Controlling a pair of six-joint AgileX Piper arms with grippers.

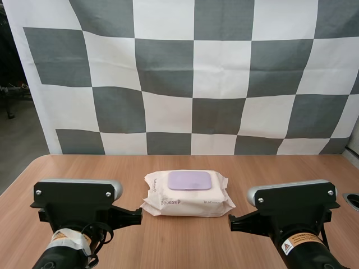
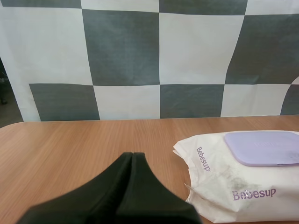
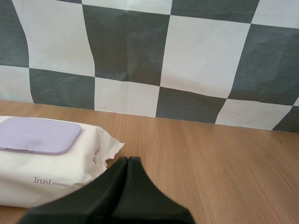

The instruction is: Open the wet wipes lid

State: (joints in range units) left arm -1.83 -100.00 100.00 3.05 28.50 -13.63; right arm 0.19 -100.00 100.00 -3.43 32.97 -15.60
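A white pack of wet wipes (image 1: pixel 188 194) lies flat in the middle of the wooden table, its lilac lid (image 1: pixel 190 180) closed on top. In the left wrist view my left gripper (image 2: pixel 132 155) is shut, its fingers lying together as one dark wedge, just left of the pack (image 2: pixel 238 175) and apart from it. The lilac lid (image 2: pixel 264 147) sits flush there. In the right wrist view my right gripper (image 3: pixel 127 160) is shut too, beside the right end of the pack (image 3: pixel 51 161), whose lid (image 3: pixel 39 135) lies flat. Both arms hover near the table's front edge.
The wooden table (image 1: pixel 90 171) stretches on both sides of the pack and behind it. A round dark hole (image 1: pixel 352 199) sits near the table's right edge.
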